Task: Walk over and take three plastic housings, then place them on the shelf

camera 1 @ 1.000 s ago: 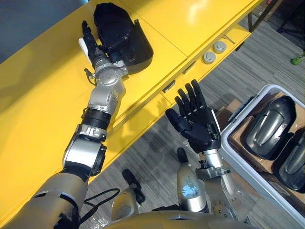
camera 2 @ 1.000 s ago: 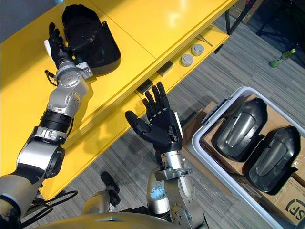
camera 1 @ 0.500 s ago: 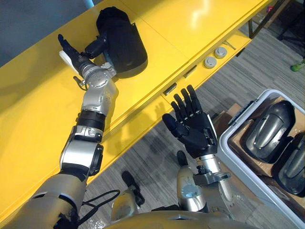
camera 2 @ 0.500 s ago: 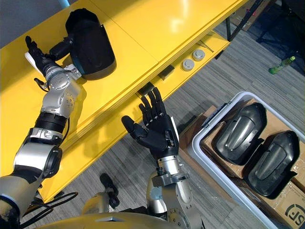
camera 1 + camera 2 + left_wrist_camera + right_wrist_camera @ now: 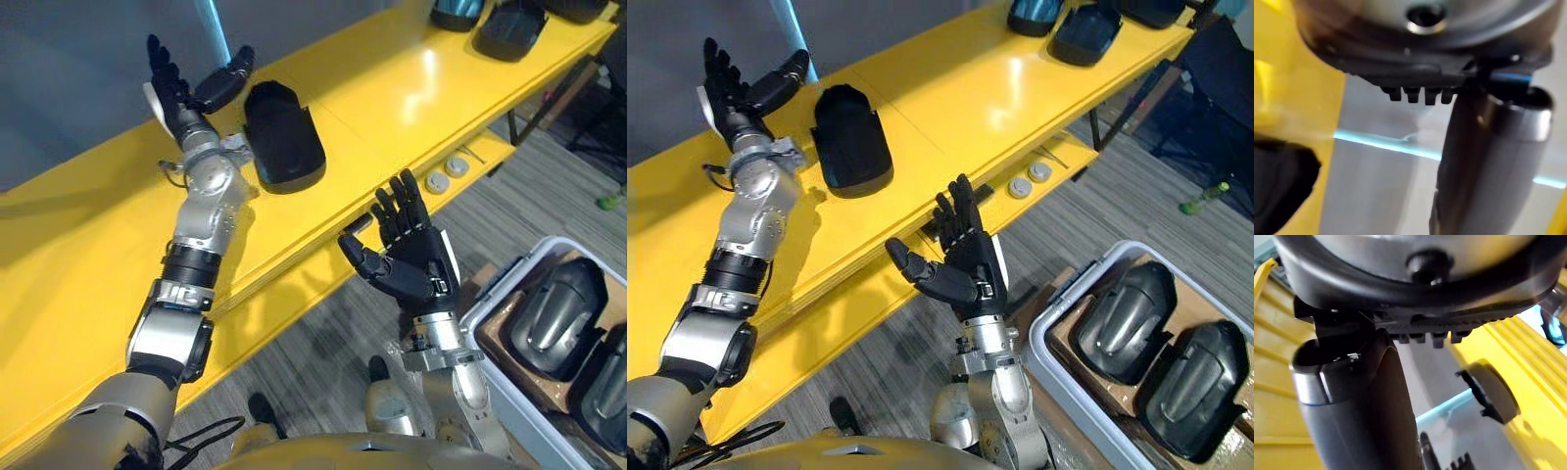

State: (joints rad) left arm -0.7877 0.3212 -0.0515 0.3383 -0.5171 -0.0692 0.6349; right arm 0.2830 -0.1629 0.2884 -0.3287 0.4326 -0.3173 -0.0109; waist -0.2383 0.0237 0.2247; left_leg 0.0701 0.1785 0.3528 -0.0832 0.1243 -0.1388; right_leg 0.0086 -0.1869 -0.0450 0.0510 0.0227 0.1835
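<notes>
Nothing to read out at the moment: the black plastic housing (image 5: 284, 152) on the yellow shelf (image 5: 411, 88) shows no lettering that can be made out. The same goes for the dark housings (image 5: 1122, 318) in the white bin (image 5: 1043, 343).

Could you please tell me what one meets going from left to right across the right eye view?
left hand → lone plastic housing → right hand → grey bin → first binned housing → second binned housing
</notes>
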